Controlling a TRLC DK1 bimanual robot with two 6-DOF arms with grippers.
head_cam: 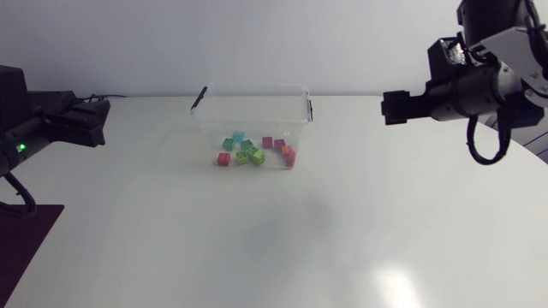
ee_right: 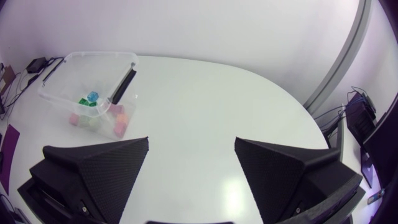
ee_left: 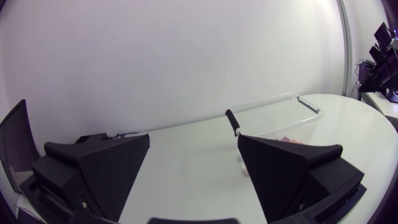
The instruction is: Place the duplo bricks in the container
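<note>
— Around the container (head_cam: 210,128), what takes up the most room?

— The white desk (head_cam: 257,248) it stands on; the container sits toward the far side. Next come the two arms, one on either side of the container and both well apart from it: the left arm (head_cam: 43,128) and the right arm (head_cam: 479,85).

— And their fingers?

— The left gripper (ee_left: 193,140) has its fingers spread wide with nothing between them, and the container lies ahead of it, past one finger. The right gripper (ee_right: 191,140) is likewise wide and holds nothing, looking down on the container from well away.

— The container itself?

— Clear plastic, open-topped, with a black clip (head_cam: 199,97) at each short end.

— Where are the duplo bricks (head_cam: 257,151)?

— All inside the container, loose on its floor. A teal brick (head_cam: 238,137) sits nearest the far wall and green bricks (head_cam: 255,156) are in the middle. A red brick (head_cam: 223,159) lies by the near wall, and a dark pink brick (head_cam: 267,142) is just beside the green. An orange brick (head_cam: 288,155) lies toward the right arm's end.
</note>
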